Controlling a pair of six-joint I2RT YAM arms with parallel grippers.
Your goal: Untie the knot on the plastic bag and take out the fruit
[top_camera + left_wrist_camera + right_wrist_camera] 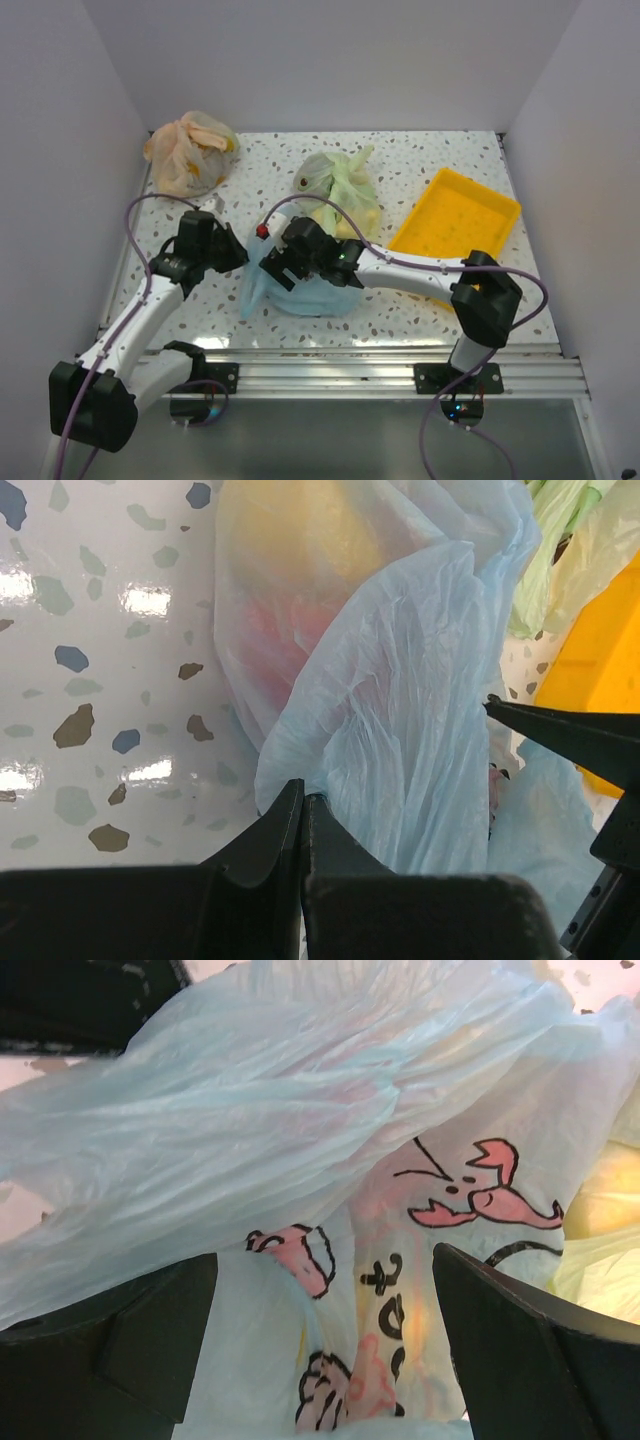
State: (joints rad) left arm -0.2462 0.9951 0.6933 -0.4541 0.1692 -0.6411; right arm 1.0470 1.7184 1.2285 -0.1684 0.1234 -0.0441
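Currently the thin, translucent light blue plastic bag (pixel 300 293) lies on the speckled white table (pixel 420 160) near the front edge, between the two arms. A pale green tied plastic bag (pixel 340 185) sits just behind it. From the overhead camera I see the left gripper (pixel 232 252) at the blue bag's left edge and the right gripper (pixel 280 268) low over the top of the bag, the two heads close together. On the left wrist camera I read that gripper's fingers (pixel 285 815) as pressed together, with a fold of the blue film caught at their tips. Through the film above them I can make out fruit, one yellow shape (pixel 290 540) and a reddish one (pixel 275 630) below it. A black pointed finger (pixel 560 730) of the other arm enters from the right, its tip touching the film. On the right wrist camera the jaws stand wide apart, one on each side of the crumpled film. The white-and-pink printed patch (pixel 470 1195), outlined in black, lies between them, and neither pad is visibly gripping anything. I cannot pick out the knot in any view. An orange plastic bag (pixel 190 150) sits in the far left corner. A shallow yellow plastic tray (pixel 460 220) is at the right, well apart from the blue bag.
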